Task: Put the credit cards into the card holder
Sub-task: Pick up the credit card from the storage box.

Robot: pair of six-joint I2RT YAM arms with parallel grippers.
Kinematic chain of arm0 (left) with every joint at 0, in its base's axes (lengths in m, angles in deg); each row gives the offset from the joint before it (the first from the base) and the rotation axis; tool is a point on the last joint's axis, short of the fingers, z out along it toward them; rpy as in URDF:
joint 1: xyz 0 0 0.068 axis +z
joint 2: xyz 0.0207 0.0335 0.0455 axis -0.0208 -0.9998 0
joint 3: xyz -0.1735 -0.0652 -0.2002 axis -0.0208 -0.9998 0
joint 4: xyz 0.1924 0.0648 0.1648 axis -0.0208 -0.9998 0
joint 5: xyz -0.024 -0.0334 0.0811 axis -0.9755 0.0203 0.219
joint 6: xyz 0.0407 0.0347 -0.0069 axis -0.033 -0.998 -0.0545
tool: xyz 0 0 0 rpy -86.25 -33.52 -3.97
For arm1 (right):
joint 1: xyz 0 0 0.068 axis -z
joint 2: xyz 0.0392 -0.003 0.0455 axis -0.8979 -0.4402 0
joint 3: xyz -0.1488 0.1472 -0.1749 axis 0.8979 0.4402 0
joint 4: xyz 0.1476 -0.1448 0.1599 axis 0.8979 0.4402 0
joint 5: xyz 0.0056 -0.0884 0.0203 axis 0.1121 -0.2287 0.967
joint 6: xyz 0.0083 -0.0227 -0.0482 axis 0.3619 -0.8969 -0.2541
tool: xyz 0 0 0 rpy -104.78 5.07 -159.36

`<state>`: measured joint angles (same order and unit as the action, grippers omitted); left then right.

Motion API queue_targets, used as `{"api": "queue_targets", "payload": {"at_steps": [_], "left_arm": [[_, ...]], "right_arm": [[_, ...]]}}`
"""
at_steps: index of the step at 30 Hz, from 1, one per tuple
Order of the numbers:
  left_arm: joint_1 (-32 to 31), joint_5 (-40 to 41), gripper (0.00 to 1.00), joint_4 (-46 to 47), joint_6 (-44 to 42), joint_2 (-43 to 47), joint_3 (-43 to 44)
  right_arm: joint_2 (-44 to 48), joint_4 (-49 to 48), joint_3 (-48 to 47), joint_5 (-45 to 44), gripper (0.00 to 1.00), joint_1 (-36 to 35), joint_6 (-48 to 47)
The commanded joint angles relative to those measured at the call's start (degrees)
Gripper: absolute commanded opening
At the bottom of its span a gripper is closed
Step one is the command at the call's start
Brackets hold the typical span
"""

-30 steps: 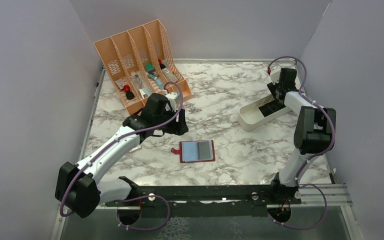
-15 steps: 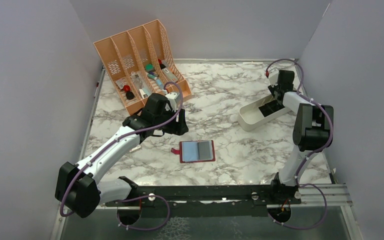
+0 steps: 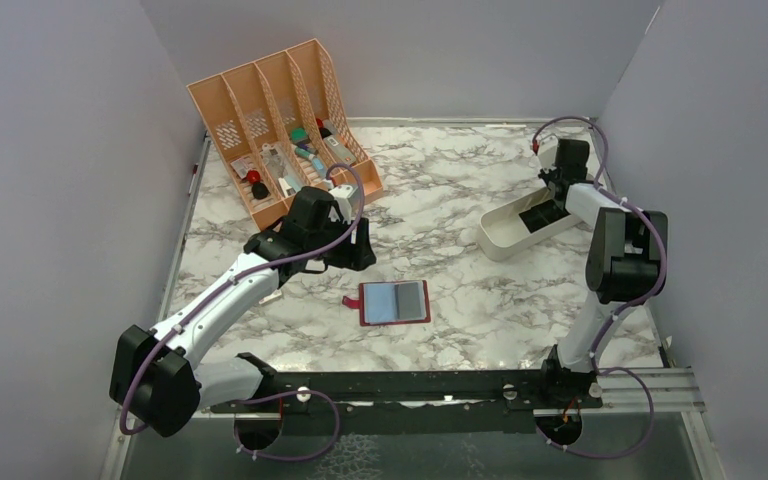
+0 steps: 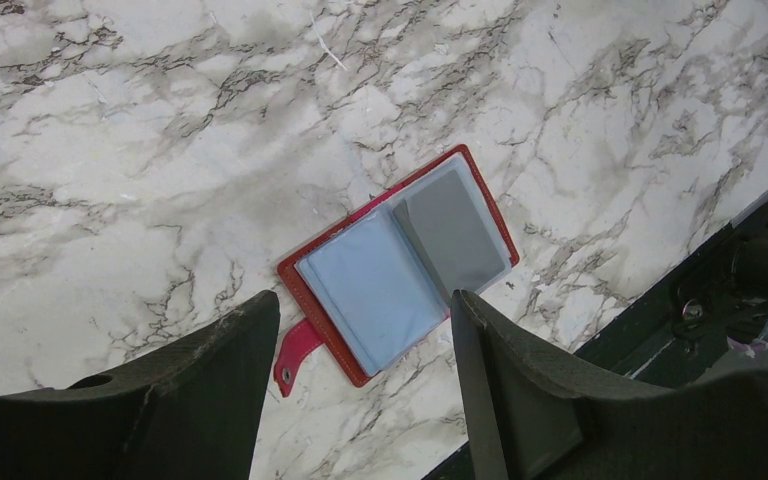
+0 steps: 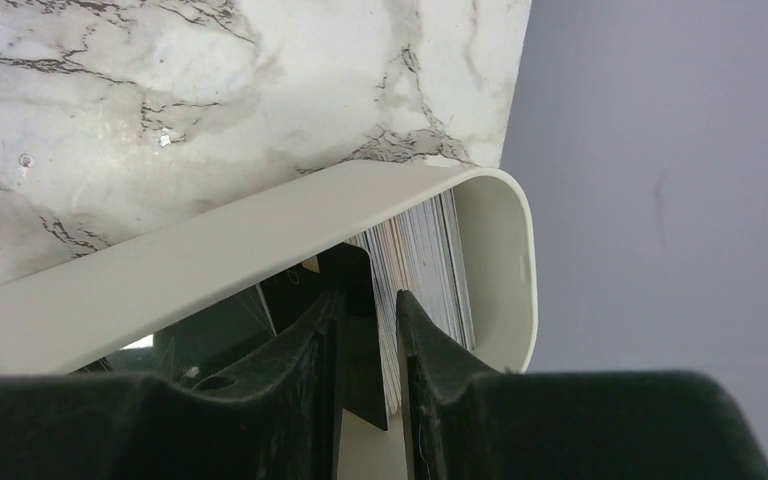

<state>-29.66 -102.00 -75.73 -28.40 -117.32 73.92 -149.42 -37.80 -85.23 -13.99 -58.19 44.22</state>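
Right hand (image 5: 368,305) down in the white tray (image 5: 505,250), jaws narrowed about one dark card (image 5: 360,275).
It straddles that card's edge among the credit cards (image 5: 425,260) standing packed at the tray's rounded end; whether it truly clamps, I cannot tell. Packed so tightly, neighbours could ride up with it, or the thin edge could slip free on the lift. Well apart from the tray, the card holder (image 4: 400,265) lies open on the bench (image 4: 110,150), left hand (image 4: 362,305) released and empty above it.

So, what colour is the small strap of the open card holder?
The strap is red, like the card holder cover; clearest in the left wrist view.
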Motion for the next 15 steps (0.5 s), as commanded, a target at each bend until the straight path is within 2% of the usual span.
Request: {"api": "queue_targets", "payload": {"at_steps": [1, 7, 9, 12, 15], "left_arm": [[0.3, -1.3, 0.67, 1.4, 0.1, 1.4, -0.4], [0.4, -1.3, 0.67, 1.4, 0.2, 1.3, -0.4], [0.4, -1.3, 0.67, 1.4, 0.2, 1.3, -0.4], [0.4, -1.3, 0.67, 1.4, 0.2, 1.4, -0.4], [0.4, -1.4, 0.67, 1.4, 0.2, 1.4, -0.4]], "right_arm": [[2.6, -3.4, -0.9, -2.1, 0.27, 0.5, 0.4], [2.4, -3.0, -1.4, -2.0, 0.20, 0.5, 0.8], [2.6, -2.2, -1.6, -1.1, 0.14, 0.5, 1.3], [3.6, 0.9, -2.1, 0.4, 0.03, 0.3, 2.6], [5.3, 5.9, -2.6, 4.6, 0.01, -0.2, 6.4]]}}
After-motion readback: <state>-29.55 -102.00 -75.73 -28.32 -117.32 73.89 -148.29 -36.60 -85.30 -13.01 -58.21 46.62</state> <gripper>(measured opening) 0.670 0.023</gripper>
